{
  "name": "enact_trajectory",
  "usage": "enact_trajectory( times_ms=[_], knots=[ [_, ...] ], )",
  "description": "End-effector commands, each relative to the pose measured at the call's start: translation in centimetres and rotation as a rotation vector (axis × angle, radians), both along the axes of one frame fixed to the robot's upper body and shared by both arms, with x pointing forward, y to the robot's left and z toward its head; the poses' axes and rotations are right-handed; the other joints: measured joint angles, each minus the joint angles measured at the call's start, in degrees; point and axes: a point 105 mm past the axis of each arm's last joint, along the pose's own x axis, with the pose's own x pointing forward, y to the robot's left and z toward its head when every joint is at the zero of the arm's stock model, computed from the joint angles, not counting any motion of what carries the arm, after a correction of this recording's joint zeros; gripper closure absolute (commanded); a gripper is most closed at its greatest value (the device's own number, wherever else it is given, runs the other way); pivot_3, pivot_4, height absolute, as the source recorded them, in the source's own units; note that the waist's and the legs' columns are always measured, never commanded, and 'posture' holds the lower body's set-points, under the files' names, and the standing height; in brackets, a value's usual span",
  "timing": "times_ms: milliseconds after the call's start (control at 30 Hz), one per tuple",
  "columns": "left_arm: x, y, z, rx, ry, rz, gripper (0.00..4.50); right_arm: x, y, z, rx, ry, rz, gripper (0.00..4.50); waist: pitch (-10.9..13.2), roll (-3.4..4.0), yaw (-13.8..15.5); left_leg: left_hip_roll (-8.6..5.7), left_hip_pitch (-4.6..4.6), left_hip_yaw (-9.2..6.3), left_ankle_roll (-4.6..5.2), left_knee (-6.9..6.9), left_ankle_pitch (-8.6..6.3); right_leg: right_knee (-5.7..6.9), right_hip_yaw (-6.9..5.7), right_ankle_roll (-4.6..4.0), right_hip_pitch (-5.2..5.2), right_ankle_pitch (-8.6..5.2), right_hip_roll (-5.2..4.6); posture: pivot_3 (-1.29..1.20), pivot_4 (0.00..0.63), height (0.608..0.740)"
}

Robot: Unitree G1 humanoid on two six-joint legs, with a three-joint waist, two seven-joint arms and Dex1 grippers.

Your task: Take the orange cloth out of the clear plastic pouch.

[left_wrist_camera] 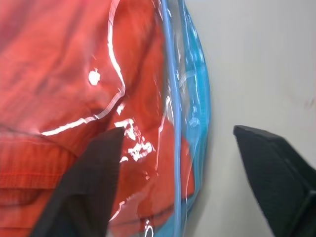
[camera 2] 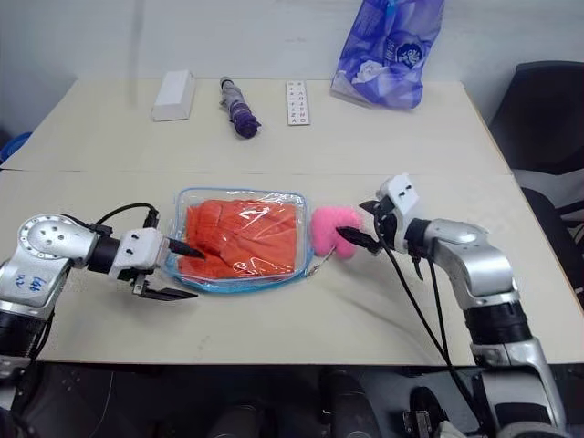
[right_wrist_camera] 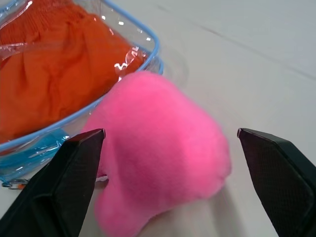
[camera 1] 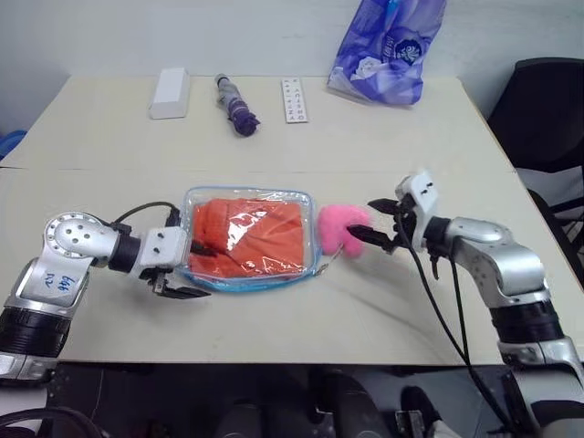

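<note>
- Left wrist view shows the left pincer [camera 1: 190, 270] with its two black fingers spread apart, one over the clear film and one on the bare counter [camera 1: 301, 137] past the pouch's blue edge; it clamps nothing.
- Between those fingers lies the edge of the clear plastic pouch [camera 1: 246, 239], a flat rectangular transparent one with light blue edging and rounded corners, lying flat on the beige counter.
- Inside the pouch sits the bright orange cloth [camera 1: 242, 233], folded and creased, filling most of it; it is wholly within the pouch.
- Right pincer [camera 1: 372, 224] stands wide apart too, its fingers at either side of a small pink plush toy [camera 1: 339, 229], holding nothing.
- That pink toy rests on the counter just beside the pouch's right end.
- At the far side of the counter, well apart: a white rectangular box [camera 1: 170, 93], a dark purple folded umbrella [camera 1: 235, 106], a flat white strip printed with black letters, and a blue-purple printed plastic bag [camera 1: 388, 47].
</note>
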Motion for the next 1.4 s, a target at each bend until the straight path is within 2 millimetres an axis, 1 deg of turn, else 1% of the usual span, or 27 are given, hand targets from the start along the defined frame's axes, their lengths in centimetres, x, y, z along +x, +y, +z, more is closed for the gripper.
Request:
enact_trajectory(
  times_ms=[33,100,133,233,333,400,433,500,567,667,733,800,867,933,1067,1133,1200,1300,1333,1367,1400],
  knots=[
    [-0.5,-0.2,2.0,-0.056,-0.019,0.038,0.48,0.2,0.2,0.4,0.001,-0.012,0.056,0.59,0.0,0.00,0.1,0.00,-0.07,-0.01,0.01,0.06,-0.01,0.03,-0.01,0.00,-0.06,0.00,-0.01,0.00,0.150,0.740],
    [-0.6,-0.3,2.3,-0.067,-0.026,0.054,0.48,-0.3,0.3,0.6,0.011,-0.020,0.094,1.20,0.0,-0.01,0.2,-0.04,-0.47,-0.06,0.02,0.25,-0.01,0.17,-0.03,0.00,-0.46,0.01,-0.08,0.00,0.150,0.740],
    [-0.5,-0.3,2.4,-0.073,-0.035,0.063,0.48,-0.7,0.2,1.0,0.029,-0.025,0.111,1.59,0.0,-0.01,0.2,-0.11,-0.69,-0.05,0.02,0.34,-0.01,0.30,0.00,0.00,-0.70,0.01,-0.14,0.00,0.150,0.740],
    [-0.4,-0.3,2.7,-0.094,-0.047,0.086,0.48,-2.4,-0.1,2.1,0.068,-0.052,0.173,2.66,0.0,-0.01,0.3,-0.11,-0.80,-0.05,0.02,0.40,-0.01,0.31,-0.05,0.00,-0.77,0.01,-0.14,0.00,0.150,0.740],
    [-0.3,-0.6,2.9,-0.113,-0.046,0.090,0.48,-5.6,-0.6,2.8,0.081,-0.058,0.255,3.64,0.0,-0.01,0.4,-0.12,-0.82,-0.07,0.01,0.40,-0.01,0.29,-0.06,0.01,-0.76,0.02,-0.14,0.00,0.150,0.740],
    [-0.1,-0.8,3.1,-0.121,-0.046,0.090,0.48,-7.5,-0.5,3.1,0.087,-0.073,0.296,4.29,0.0,-0.01,0.4,-0.11,-0.83,-0.07,0.00,0.40,-0.01,0.26,-0.09,0.01,-0.74,0.01,-0.14,0.00,0.150,0.740],
    [0.1,-1.0,3.2,-0.126,-0.046,0.088,0.48,-8.4,-0.2,3.3,0.085,-0.088,0.321,4.49,0.0,-0.01,0.5,-0.12,-0.81,-0.07,0.00,0.40,-0.01,0.26,-0.08,0.02,-0.72,0.02,-0.13,0.00,0.150,0.740],
    [0.4,-1.4,3.4,-0.137,-0.047,0.077,0.48,-10.2,0.8,3.0,0.034,-0.127,0.377,4.49,0.0,-0.01,0.3,-0.13,-0.76,-0.07,-0.01,0.41,-0.02,0.27,-0.06,0.03,-0.69,0.03,-0.12,0.00,0.150,0.740],
    [0.6,-1.9,3.5,-0.148,-0.045,0.063,0.48,-11.4,1.8,2.6,-0.017,-0.165,0.421,4.49,0.0,-0.01,0.2,-0.14,-0.67,-0.01,-0.05,0.38,-0.03,0.31,0.03,0.03,-0.63,0.02,-0.08,0.00,0.150,0.740],
    [0.9,-3.2,3.7,-0.170,-0.027,0.021,0.48,-13.0,4.3,1.4,-0.086,-0.203,0.520,4.49,0.0,-0.01,0.1,-0.13,-0.63,0.12,-0.11,0.32,-0.04,0.35,0.17,0.02,-0.55,0.02,0.01,0.00,0.150,0.740],
    [1.0,-4.4,3.7,-0.185,-0.013,-0.012,0.48,-13.2,6.1,0.4,-0.153,-0.272,0.571,4.49,0.0,-0.03,0.2,-0.15,-0.57,0.13,-0.13,0.33,-0.03,0.37,0.16,0.02,-0.57,0.02,0.02,0.00,0.150,0.740],
    [1.0,-5.4,3.5,-0.195,0.007,-0.041,0.48,-12.8,7.4,-0.6,-0.228,-0.356,0.596,4.49,0.0,-0.04,0.2,-0.24,-0.52,0.16,-0.14,0.37,-0.02,0.37,0.15,0.02,-0.59,0.02,0.03,0.00,0.150,0.740],
    [0.8,-6.5,3.2,-0.199,0.034,-0.076,0.48,-12.3,8.7,-1.2,-0.291,-0.450,0.621,4.49,0.0,-0.04,0.1,-0.30,-0.52,0.18,-0.14,0.39,-0.02,0.39,0.17,0.02,-0.63,0.02,0.03,0.00,0.150,0.740],
    [0.5,-7.8,2.7,-0.205,0.075,-0.114,0.48,-12.1,9.6,-1.5,-0.316,-0.500,0.651,4.49,0.0,-0.05,0.2,-0.33,-0.55,0.19,-0.14,0.44,-0.02,0.40,0.12,0.00,-0.63,0.02,0.03,0.00,0.150,0.740],
    [-1.0,-10.0,1.5,-0.185,0.200,-0.209,0.48,-11.9,10.3,-1.7,-0.350,-0.561,0.666,4.49,0.0,-0.05,0.2,-0.32,-0.60,0.19,-0.15,0.54,-0.01,0.39,0.06,-0.01,-0.60,0.01,0.02,0.00,0.150,0.740],
    [-1.7,-10.5,0.6,-0.150,0.238,-0.251,0.48,-12.0,10.3,-2.0,-0.361,-0.574,0.667,4.49,0.0,-0.05,0.2,-0.27,-0.61,0.17,-0.15,0.58,-0.01,0.39,0.06,-0.01,-0.60,0.01,0.01,0.00,0.150,0.740],
    [-2.0,-10.8,-0.3,-0.136,0.272,-0.258,0.48,-12.1,10.3,-2.0,-0.364,-0.585,0.667,4.49,0.0,-0.05,0.2,-0.26,-0.60,0.14,-0.15,0.58,-0.01,0.39,0.06,-0.01,-0.58,0.01,0.01,0.00,0.150,0.740],
    [-2.5,-10.8,-2.0,-0.076,0.293,-0.273,0.48,-12.1,10.2,-1.9,-0.365,-0.595,0.660,4.49,0.0,-0.05,0.1,-0.23,-0.56,0.10,-0.15,0.58,-0.01,0.45,0.15,-0.02,-0.58,0.01,0.02,0.00,0.150,0.740],
    [-2.3,-10.6,-2.9,-0.034,0.272,-0.267,0.78,-12.0,10.1,-1.7,-0.369,-0.598,0.655,4.50,0.0,-0.05,0.1,-0.23,-0.55,0.09,-0.15,0.58,-0.01,0.46,0.17,-0.02,-0.58,0.01,0.03,0.00,0.150,0.740],
    [-2.2,-10.5,-3.5,-0.006,0.255,-0.263,0.87,-12.0,9.9,-1.6,-0.371,-0.599,0.652,4.50,0.0,-0.05,0.2,-0.23,-0.54,0.08,-0.15,0.58,-0.01,0.46,0.16,-0.02,-0.59,0.01,0.03,0.00,0.150,0.740],
    [-1.9,-10.4,-3.8,0.008,0.235,-0.256,1.06,-11.9,9.8,-1.4,-0.375,-0.603,0.648,4.50,0.0,-0.05,0.3,-0.22,-0.54,0.07,-0.15,0.58,-0.01,0.46,0.15,-0.02,-0.59,0.01,0.02,0.00,0.150,0.740]
  ],
)
